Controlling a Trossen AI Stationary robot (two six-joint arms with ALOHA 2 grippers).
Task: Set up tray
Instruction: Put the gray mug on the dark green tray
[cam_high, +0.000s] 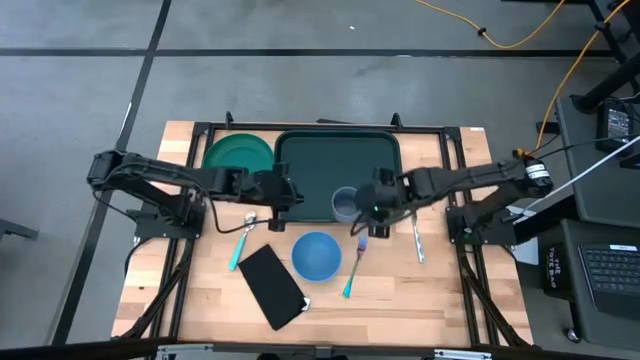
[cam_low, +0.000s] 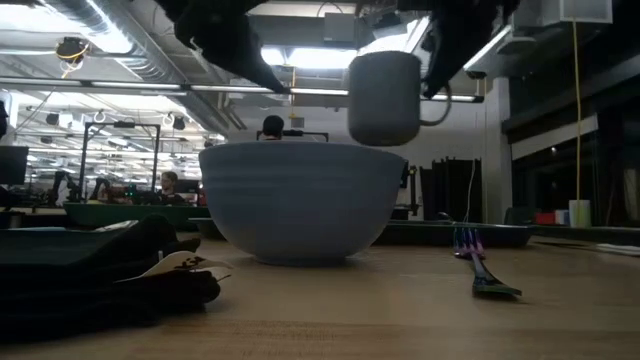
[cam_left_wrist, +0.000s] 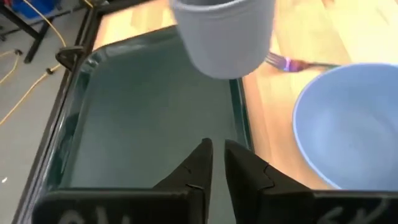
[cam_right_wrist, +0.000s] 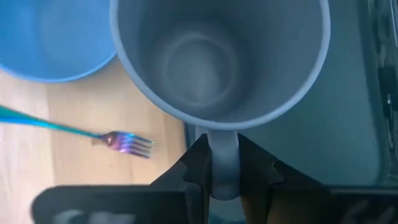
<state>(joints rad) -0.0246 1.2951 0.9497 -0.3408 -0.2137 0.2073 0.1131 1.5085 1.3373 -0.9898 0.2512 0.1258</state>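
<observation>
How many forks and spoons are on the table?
2 I can see: one teal-handled utensil left of the blue bowl and a fork just right of it; the silver utensil farther right is a knife. More could be hidden under the arms.

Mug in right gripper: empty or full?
Empty. The right wrist view looks straight into the mug and shows its bare bottom; the right gripper clamps its handle.

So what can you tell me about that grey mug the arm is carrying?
The mug is pale grey, smooth and matte, like ceramic or plastic, with one loop handle. It is empty and upright, lifted clear of the table above the dark green tray's edge, near the blue bowl. Only the right gripper touches it, pinching the handle.
</observation>
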